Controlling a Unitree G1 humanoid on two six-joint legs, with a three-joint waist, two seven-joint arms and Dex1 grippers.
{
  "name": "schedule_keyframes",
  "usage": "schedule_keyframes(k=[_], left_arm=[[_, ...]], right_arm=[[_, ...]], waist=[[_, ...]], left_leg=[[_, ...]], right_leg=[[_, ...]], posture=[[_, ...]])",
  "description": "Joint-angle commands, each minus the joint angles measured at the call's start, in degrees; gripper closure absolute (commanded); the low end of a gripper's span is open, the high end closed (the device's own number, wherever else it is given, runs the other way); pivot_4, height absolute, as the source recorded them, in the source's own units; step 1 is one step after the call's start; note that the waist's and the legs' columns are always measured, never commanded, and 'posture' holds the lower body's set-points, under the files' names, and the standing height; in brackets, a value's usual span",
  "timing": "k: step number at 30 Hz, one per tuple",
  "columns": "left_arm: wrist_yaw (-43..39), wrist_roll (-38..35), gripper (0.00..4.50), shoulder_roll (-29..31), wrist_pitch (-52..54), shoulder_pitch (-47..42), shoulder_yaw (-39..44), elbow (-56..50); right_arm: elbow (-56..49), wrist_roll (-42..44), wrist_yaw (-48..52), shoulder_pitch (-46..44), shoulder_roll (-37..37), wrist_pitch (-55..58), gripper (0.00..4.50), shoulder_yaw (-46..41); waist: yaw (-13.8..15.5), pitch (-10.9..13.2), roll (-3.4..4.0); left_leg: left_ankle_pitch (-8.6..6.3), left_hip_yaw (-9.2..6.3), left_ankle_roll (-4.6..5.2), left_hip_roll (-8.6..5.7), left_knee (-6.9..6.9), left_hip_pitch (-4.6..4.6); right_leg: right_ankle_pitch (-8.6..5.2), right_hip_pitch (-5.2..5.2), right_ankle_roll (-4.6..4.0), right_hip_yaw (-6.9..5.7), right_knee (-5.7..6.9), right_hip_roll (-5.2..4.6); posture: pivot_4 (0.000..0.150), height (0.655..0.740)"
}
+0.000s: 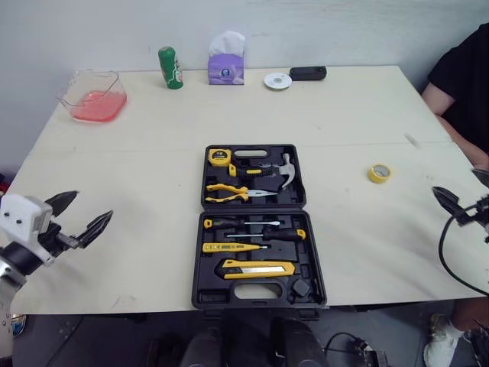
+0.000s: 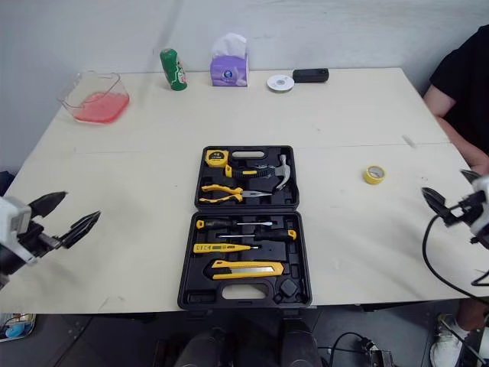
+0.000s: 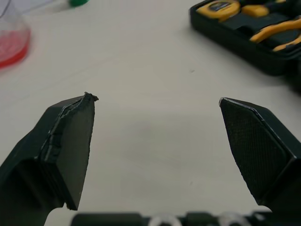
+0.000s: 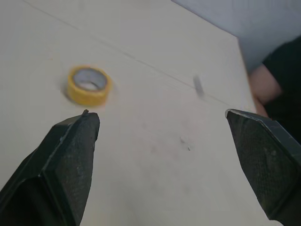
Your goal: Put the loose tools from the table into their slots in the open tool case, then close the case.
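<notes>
Lying right of the open black plastic tool case (image 1: pixel 196 264), the yellow tape roll (image 1: pixel 380 173) looked light and rigid, best pinched across its ring, while left gripper (image 3: pixel 155 98) and right gripper (image 4: pixel 158 114) gaped empty.

Pale table (image 1: pixel 137 153). Along far edge, left to right:
- clear plastic tub (image 1: pixel 98 74), pink-red contents, at far-left corner
- green can (image 1: pixel 170 68), upright
- purple tissue box (image 1: pixel 226 69), white tissue sticking up
- white disc (image 1: pixel 277 80), lying flat
- black oblong device (image 1: pixel 307 73), just beside disc

Person in a black sleeve (image 1: pixel 462 73) at the right side.
</notes>
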Motion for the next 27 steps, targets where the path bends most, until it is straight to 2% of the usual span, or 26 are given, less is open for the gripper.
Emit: schedule_keyframes(k=[1,4,9,15,19,27], left_arm=[[-1.5,-5.5,0.04,2.1,5.2,-2.6,-2.4,-5.5],[-3.3,-10.1,0.04,4.1,10.7,-5.4,-6.1,-9.9],[-4.7,-13.3,0.04,4.8,13.3,-12.0,-11.8,-13.7],[-5.9,-14.0,0.04,2.8,12.0,-18.9,-17.5,-15.4],[-5.7,-13.3,0.04,1.1,11.2,-19.8,-19.5,-16.6],[-4.9,-14.3,0.04,0.7,12.5,-17.6,-20.5,-19.5]], right_arm=[[-7.3,-3.0,-0.6,-2.8,-4.7,13.2,0.00,4.1],[-14.6,-0.6,7.7,-6.8,-6.3,22.8,0.00,8.1],[-13.8,-8.2,13.6,-16.9,-9.1,31.4,0.00,18.5],[-3.5,-15.5,25.0,-29.8,-7.6,32.8,0.00,29.4],[7.8,-20.1,25.9,-38.4,-3.5,30.0,0.00,33.1],[22.1,-28.3,26.0,-47.1,1.0,21.9,0.00,37.9]], waist=[[0.2,0.0,0.05],[0.2,0.0,0.08],[0.2,0.0,0.08],[0.1,0.0,0.08],[0.0,0.1,0.05],[0.1,0.1,0.05]], left_leg=[[0.00,0.00,0.01,0.00,0.02,-0.07],[0.09,-0.01,0.09,-0.02,0.21,-0.71],[0.28,0.01,0.02,-0.04,0.19,-0.88],[0.32,0.05,0.04,-0.12,0.19,-0.91],[0.35,0.10,0.08,-0.19,0.18,-0.92],[0.40,0.08,0.04,-0.19,0.19,-0.94]], right_leg=[[0.00,-0.06,0.00,0.00,0.05,-0.01],[0.01,-0.69,0.00,0.02,0.13,-0.03],[0.01,-0.89,-0.03,-0.03,0.47,0.07],[0.01,-0.90,-0.02,-0.02,0.46,0.11],[0.03,-0.91,0.01,-0.02,0.44,0.14],[0.03,-0.92,0.01,-0.01,0.47,0.19]], posture=[[0.150,0.7400],[0.150,0.7400],[0.150,0.7400],[0.150,0.7400],[0.150,0.7400],[0.150,0.7400]])
